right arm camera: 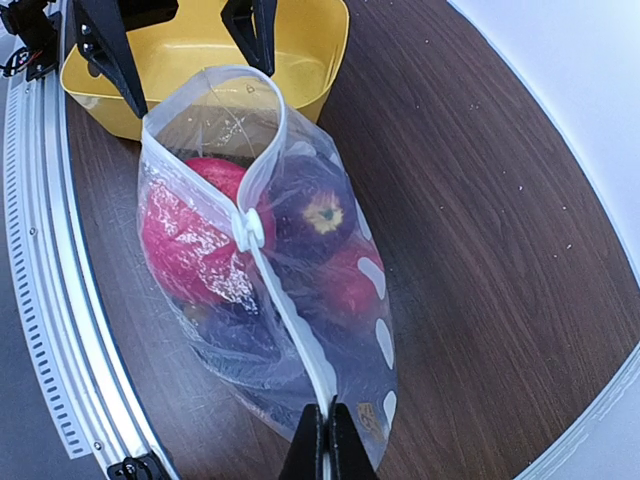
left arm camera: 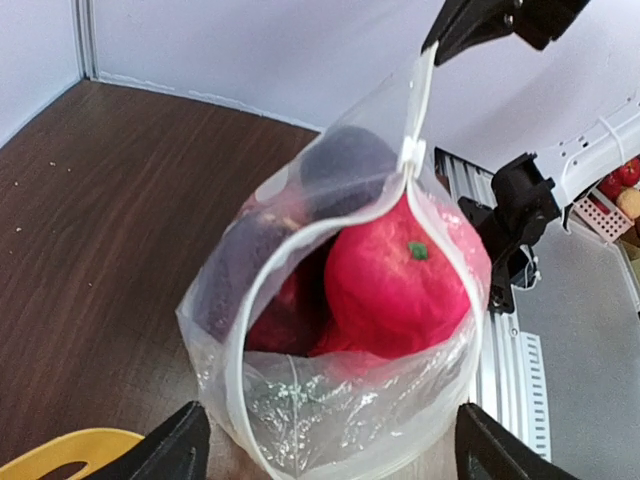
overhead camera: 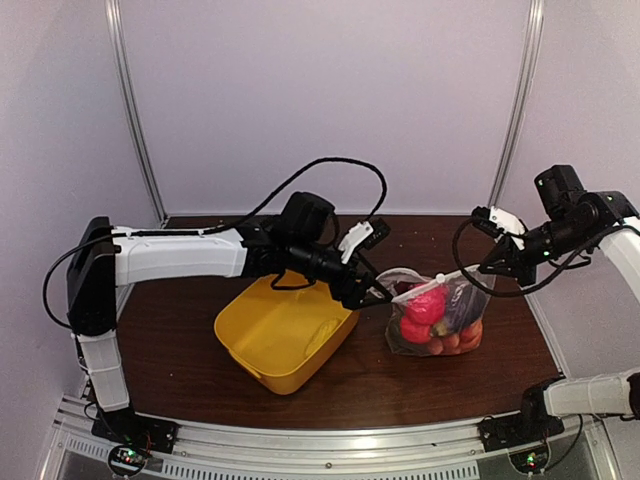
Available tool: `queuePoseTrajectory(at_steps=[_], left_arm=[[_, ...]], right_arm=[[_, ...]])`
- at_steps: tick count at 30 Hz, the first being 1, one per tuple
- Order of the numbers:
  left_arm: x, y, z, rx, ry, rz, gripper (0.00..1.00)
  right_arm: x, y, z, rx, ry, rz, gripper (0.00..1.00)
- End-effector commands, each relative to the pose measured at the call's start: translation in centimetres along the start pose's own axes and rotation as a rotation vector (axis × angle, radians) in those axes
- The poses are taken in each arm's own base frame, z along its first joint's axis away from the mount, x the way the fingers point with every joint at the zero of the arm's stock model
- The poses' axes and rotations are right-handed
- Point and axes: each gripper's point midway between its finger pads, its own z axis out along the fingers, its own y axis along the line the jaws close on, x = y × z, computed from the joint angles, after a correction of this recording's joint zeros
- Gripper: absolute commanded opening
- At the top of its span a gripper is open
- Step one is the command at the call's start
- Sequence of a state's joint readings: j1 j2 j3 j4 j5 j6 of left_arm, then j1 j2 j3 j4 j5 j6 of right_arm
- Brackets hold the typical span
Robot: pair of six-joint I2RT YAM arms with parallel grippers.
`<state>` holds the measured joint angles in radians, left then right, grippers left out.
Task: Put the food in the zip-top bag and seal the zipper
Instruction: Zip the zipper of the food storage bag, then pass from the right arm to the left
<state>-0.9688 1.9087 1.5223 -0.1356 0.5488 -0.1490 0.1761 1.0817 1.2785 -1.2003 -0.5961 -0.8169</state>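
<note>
- Zip-top bag: standing on the worktop just right of the yellow tub, mouth partly gaping.
- Food: sitting inside the bag, with red and dark purple pieces showing.
- Zipper: right gripper is pinching the end farthest from the tub.
- Left gripper: jaws are standing wide apart, flanking the bag's tub-side end.

Soft, even light throughout, faintly violet on the walls. White glare speckles the crinkled near side of the zip-top bag. Beside the bag, the yellow tub casts only a faint shadow. The overhead view is slightly soft.
</note>
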Motion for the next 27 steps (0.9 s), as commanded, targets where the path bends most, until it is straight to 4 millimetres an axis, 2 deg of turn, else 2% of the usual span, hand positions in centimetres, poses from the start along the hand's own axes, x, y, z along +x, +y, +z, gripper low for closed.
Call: queuePoseTrajectory(at_steps=[1, 5, 8, 11, 13, 15, 18, 21, 24, 27], left_arm=[[-0.9, -0.2, -0.2, -0.044, -0.025, 0.108, 0.86], [-0.6, 0.8, 0.8, -0.066, -0.009, 0.11, 0.74], [-0.1, 1.3, 1.6, -0.067, 0.009, 0.119, 0.72], [0.4, 1.1, 1.5, -0.058, 0.033, 0.148, 0.81], [1.2, 0.7, 0.8, -0.055, 0.046, 0.187, 0.86], [0.9, 0.1, -0.4, -0.065, 0.026, 0.235, 0.9], [2.4, 0.2, -1.1, -0.088, 0.045, 0.269, 0.97], [3.0, 0.8, -0.4, -0.097, 0.058, 0.26, 0.98], [2.1, 1.7, 0.6, -0.119, 0.029, 0.231, 0.96], [1.1, 1.6, 1.5, -0.09, -0.013, 0.23, 0.89]], right_arm=[[-1.1, 0.9, -0.9, -0.029, -0.045, -0.027, 0.0], [-1.2, 1.1, -0.9, -0.024, -0.06, -0.032, 0.0], [-0.9, 1.1, -0.7, -0.027, -0.051, -0.027, 0.0], [-0.6, 1.1, -0.7, -0.021, -0.037, -0.024, 0.0], [-0.5, 1.1, -0.8, -0.02, -0.029, -0.025, 0.0], [-0.6, 1.2, -1.0, -0.019, -0.033, -0.031, 0.0], [-0.9, 1.4, -1.4, -0.011, -0.048, -0.039, 0.0], [-0.9, 1.5, -1.4, -0.015, -0.054, -0.04, 0.0], [-0.8, 1.7, -1.2, -0.026, -0.055, -0.038, 0.0], [-0.9, 1.7, -1.1, -0.03, -0.06, -0.034, 0.0]])
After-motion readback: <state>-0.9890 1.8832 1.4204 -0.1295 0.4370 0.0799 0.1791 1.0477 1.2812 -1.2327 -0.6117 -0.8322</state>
